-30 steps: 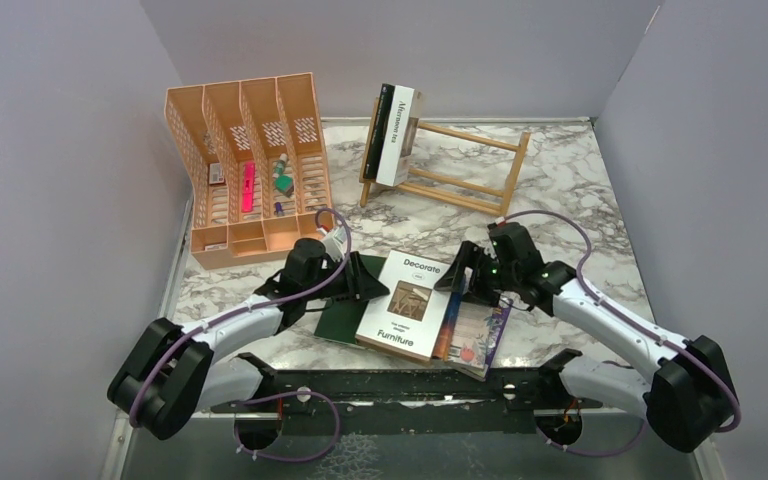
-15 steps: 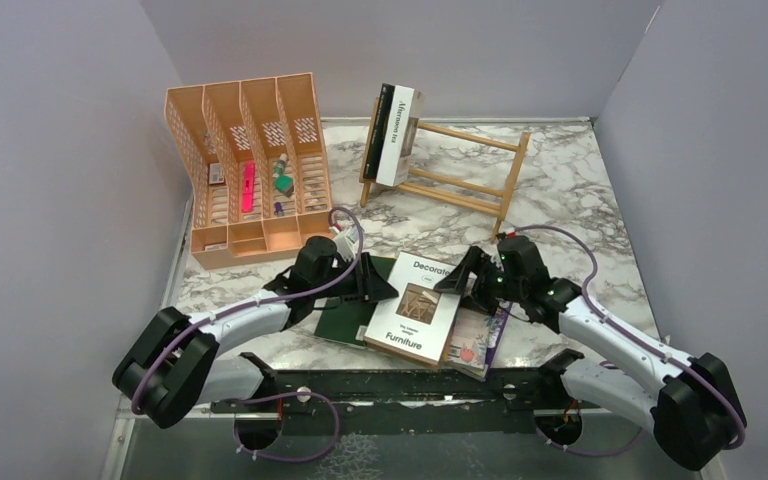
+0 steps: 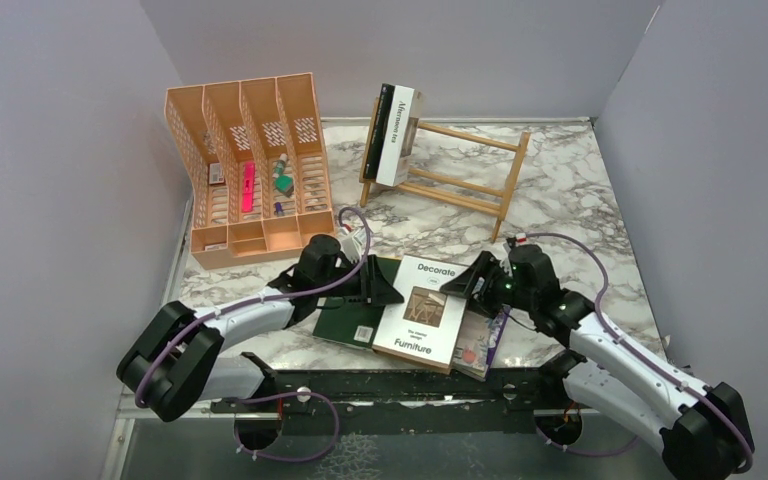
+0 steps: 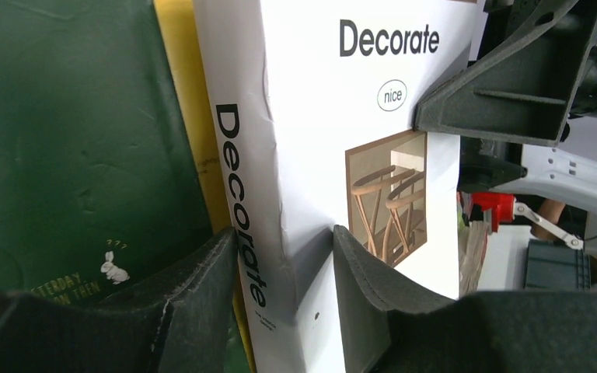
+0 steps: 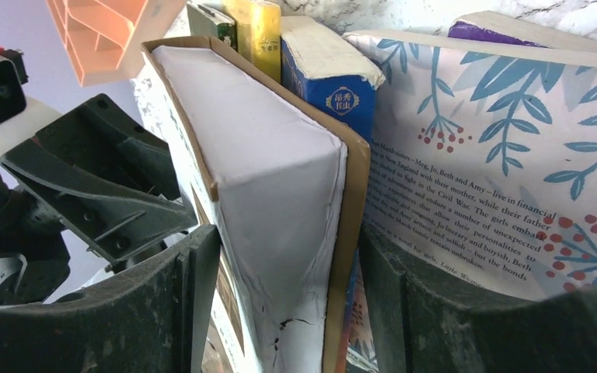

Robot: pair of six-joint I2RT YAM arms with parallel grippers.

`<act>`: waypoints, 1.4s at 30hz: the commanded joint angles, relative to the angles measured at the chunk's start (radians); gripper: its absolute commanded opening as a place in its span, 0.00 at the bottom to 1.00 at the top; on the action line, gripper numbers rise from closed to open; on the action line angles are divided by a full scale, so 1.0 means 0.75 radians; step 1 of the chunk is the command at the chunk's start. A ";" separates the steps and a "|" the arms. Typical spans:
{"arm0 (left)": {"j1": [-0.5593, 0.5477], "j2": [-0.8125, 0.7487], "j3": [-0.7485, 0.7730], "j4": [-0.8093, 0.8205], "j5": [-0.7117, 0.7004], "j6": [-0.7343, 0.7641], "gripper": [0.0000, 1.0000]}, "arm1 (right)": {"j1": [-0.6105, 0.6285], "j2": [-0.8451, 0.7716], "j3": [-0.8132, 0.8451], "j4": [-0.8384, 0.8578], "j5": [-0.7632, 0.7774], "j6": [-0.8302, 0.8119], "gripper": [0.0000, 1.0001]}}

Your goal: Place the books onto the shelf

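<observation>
The white "Decorate" book (image 3: 422, 312) lies tilted on top of other books near the front of the table. My left gripper (image 3: 384, 294) (image 4: 286, 249) is part open round its spine. My right gripper (image 3: 472, 284) (image 5: 289, 256) is open and straddles the book's opposite page edge (image 5: 280, 179), with gaps showing. A dark green book (image 3: 343, 320) (image 4: 70, 140) and a yellow book (image 4: 183, 116) lie under its left side. On the right are a blue book (image 5: 330, 85) and a floral book (image 3: 480, 345) (image 5: 513, 155). The light-wood shelf (image 3: 465, 170) holds two books (image 3: 392, 135) at its left end.
An orange perforated file organiser (image 3: 250, 165) with small items stands at the back left. Grey walls close in the marble table (image 3: 580, 210) on three sides. A black rail (image 3: 400, 385) runs along the near edge between the arm bases.
The left gripper and the Decorate book have shifted a little to the right and nearer. The right jaws have narrowed round the book's page edge.
</observation>
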 commanded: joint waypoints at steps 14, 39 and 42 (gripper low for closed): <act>-0.029 -0.018 0.119 0.088 0.154 0.034 0.49 | 0.005 -0.175 0.033 -0.013 0.075 0.010 0.57; 0.329 -0.287 0.107 0.055 0.251 -0.116 0.95 | -0.039 0.197 0.471 0.454 -0.364 -0.261 0.30; 0.329 -0.362 0.103 0.057 0.206 -0.165 0.95 | -0.051 0.267 0.550 0.535 -0.475 -0.248 0.29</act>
